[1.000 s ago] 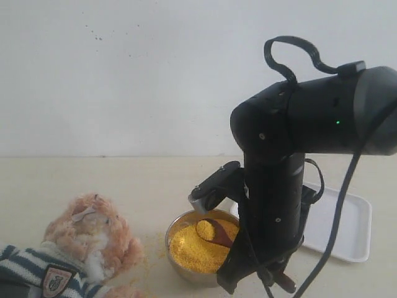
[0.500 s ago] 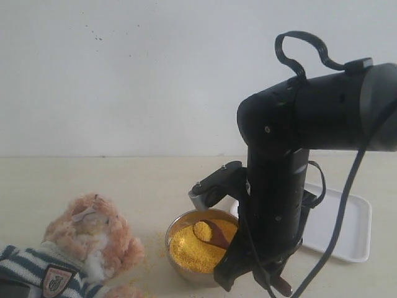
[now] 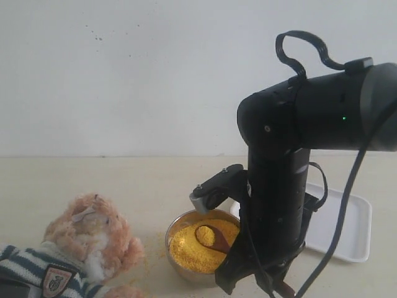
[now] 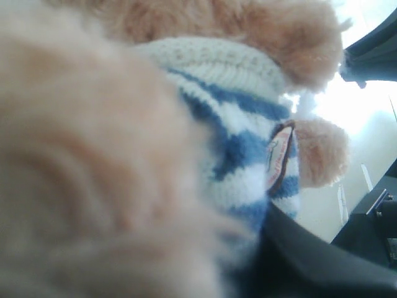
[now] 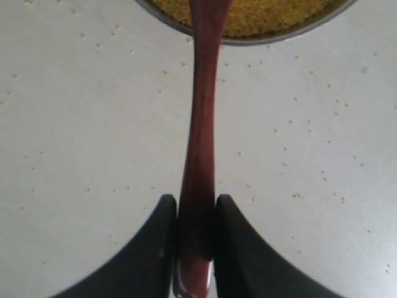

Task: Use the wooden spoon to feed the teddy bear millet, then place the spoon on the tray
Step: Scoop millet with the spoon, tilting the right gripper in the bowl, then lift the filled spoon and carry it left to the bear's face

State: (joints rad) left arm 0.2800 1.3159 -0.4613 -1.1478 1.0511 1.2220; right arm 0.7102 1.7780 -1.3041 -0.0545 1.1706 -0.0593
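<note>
The teddy bear (image 3: 87,239) leans at the lower left, and its striped shirt (image 4: 248,155) and fur fill the left wrist view. My left gripper (image 4: 205,261) is pressed into the bear, with only one dark finger (image 4: 310,261) showing. The metal bowl (image 3: 186,270) of yellow millet (image 3: 192,251) stands in the middle. My right gripper (image 5: 195,208) is shut on the handle of the wooden spoon (image 5: 201,124). The spoon's oval bowl (image 3: 208,236) rests on the millet. The white tray (image 3: 338,223) lies behind the right arm.
Loose millet grains (image 5: 291,167) are scattered over the beige table (image 3: 142,186) around the bowl. The bulky black right arm (image 3: 279,186) stands between bowl and tray and hides the tray's left part. A white wall closes the back.
The right arm shifted slightly right, then the spoon's bowl sank a little lower onto the millet. The bear has not moved.
</note>
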